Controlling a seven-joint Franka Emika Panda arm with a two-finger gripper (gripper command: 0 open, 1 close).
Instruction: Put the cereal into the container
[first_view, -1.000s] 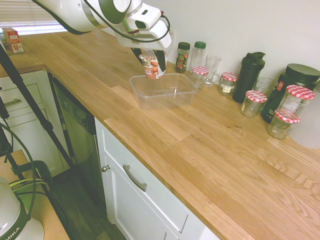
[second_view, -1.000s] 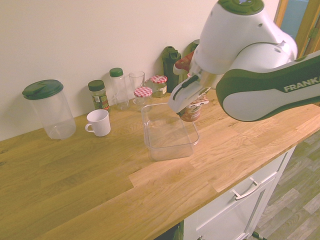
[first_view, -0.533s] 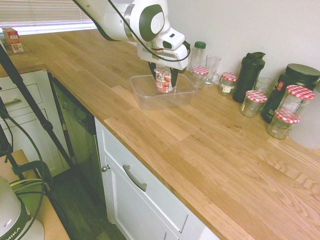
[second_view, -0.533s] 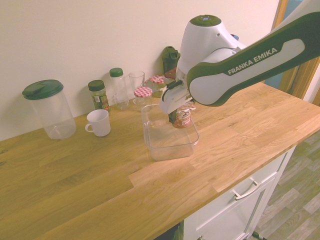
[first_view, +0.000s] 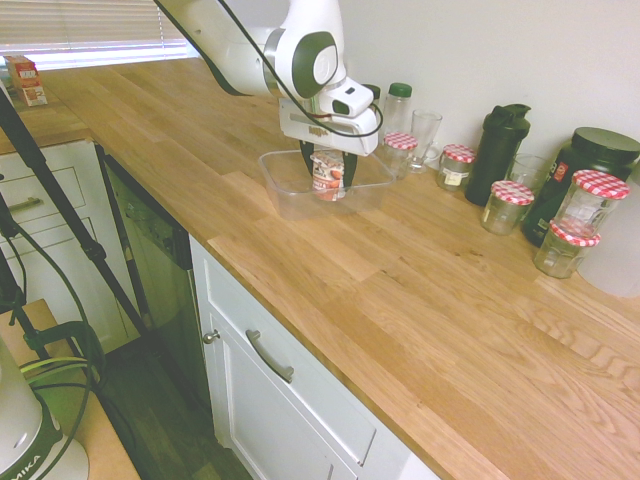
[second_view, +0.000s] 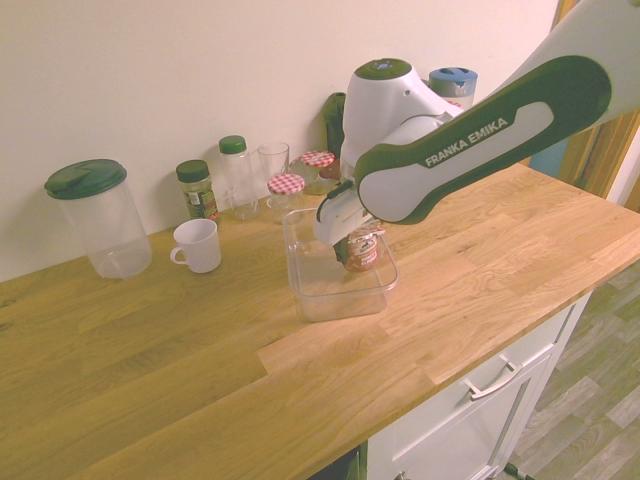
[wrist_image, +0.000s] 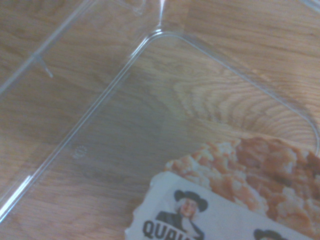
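So the gripper (first_view: 328, 168) has its two fingers closed around the sides of the cup (first_view: 328, 176), and the cup is down inside the walls of the tub (first_view: 283, 204), pretty much upright. Can't tell if its base touches the bottom. It looks like a light cereal pot to me, probably thin card or plastic walls, so they'd give a bit if you squeeze hard. The lid (wrist_image: 200, 212) is crinkly foil and likely tears easy, so I'd leave that alone and hold it by the sides, on opposite faces just under the rim, like here. The printed surface might be a little slick, so a firm but gentle grip should do. Next I'd lower it whatever's left, then open the fingers evenly. The tub looks light too and could scoot if a finger catches its wall.
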